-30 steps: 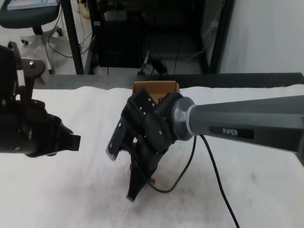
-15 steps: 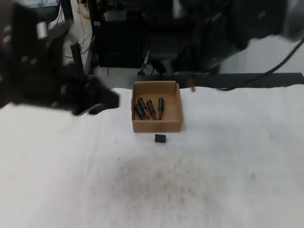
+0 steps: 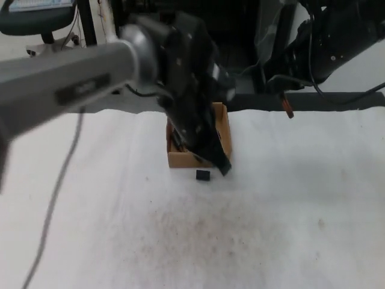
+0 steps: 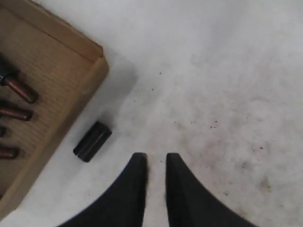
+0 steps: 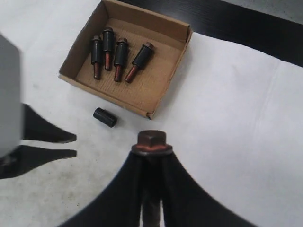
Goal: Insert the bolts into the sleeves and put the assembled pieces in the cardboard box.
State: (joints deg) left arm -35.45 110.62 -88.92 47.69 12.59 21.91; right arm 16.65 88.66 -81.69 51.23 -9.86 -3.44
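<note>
The cardboard box (image 5: 104, 94) holds several bolts in black sleeves (image 5: 118, 59). A loose black sleeve (image 5: 104, 117) lies on the white cloth just in front of the box (image 4: 49, 137). My left gripper (image 4: 156, 158) hangs low beside that sleeve (image 4: 92, 141), its fingers a narrow gap apart with nothing between them. In the high view the left arm crosses over the box (image 3: 224, 129) and its gripper (image 3: 224, 168) ends next to the sleeve (image 3: 203, 175). My right gripper (image 5: 151, 153) is shut on a copper bolt (image 5: 151, 142), head up, held raised at the far right (image 3: 287, 108).
White cloth (image 3: 271, 229) covers the bench, with open room in front and to both sides. A dark bench edge (image 3: 337, 99) runs along the back. The left gripper's fingers (image 5: 52, 137) lie close to the sleeve in the right wrist view.
The right arm has lifted from the bench middle and pulled back to the far right with the bolt. The left arm has swung in from the left, down beside the loose sleeve.
</note>
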